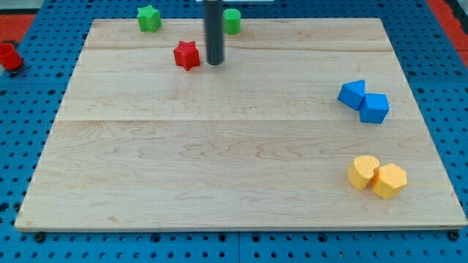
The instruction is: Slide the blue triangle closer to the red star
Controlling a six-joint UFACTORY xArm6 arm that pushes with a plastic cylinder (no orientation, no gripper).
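The red star (187, 55) lies near the view's top, left of centre, on the wooden board (219, 146). My tip (215, 63) rests on the board just right of the red star, a small gap apart. The blue triangle (352, 93) lies far off at the view's right, touching a second blue block (374, 108) on its lower right side.
A green star (149, 18) sits at the board's top edge on the left. A green block (232, 20) sits behind my rod at the top. Two yellow blocks (363, 172) (389, 180) touch at the lower right. A red cylinder (9, 56) stands off the board at the left.
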